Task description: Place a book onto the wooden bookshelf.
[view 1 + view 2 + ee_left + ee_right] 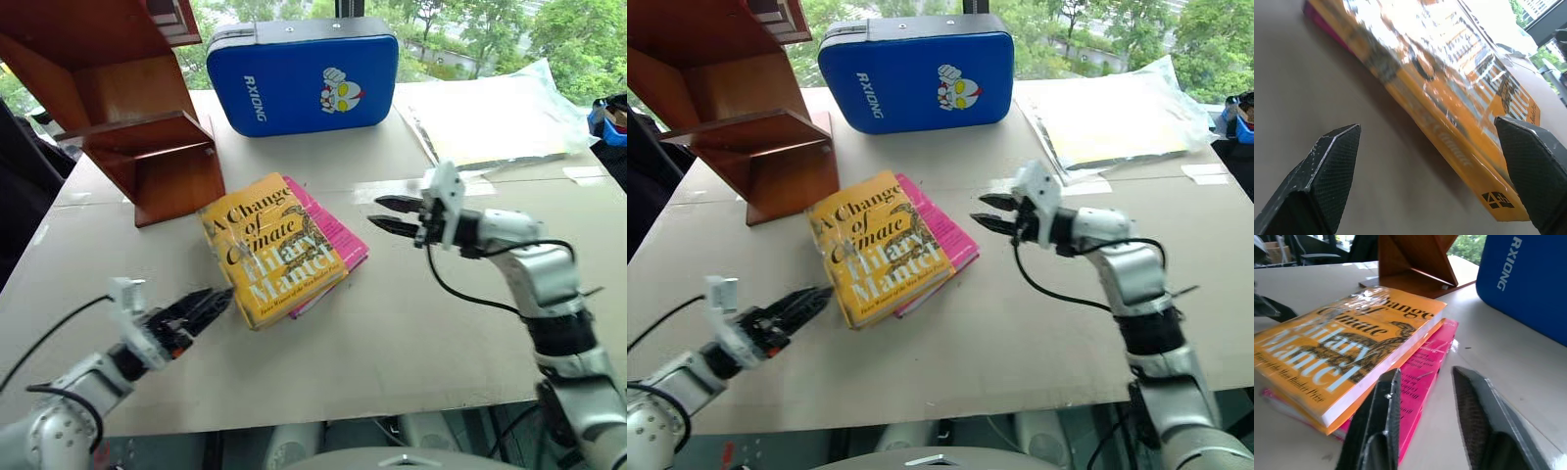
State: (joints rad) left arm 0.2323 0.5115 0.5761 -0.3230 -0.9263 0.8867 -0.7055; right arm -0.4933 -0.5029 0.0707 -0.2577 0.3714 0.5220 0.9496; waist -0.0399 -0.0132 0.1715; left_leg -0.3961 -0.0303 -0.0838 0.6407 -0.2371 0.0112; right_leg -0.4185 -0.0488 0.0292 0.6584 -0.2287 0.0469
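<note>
Lying between both grippers, the book [271, 249] rests on a pink book [333, 235].

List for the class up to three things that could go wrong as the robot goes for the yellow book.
1. The book lies on a pink book; lifting or pushing it may drag that one along.
2. Its jacket looks glossy, so the left gripper, open at the book's corner, might slip.
3. The wooden bookshelf has slanted boards; a poorly seated book could slide off.
</note>
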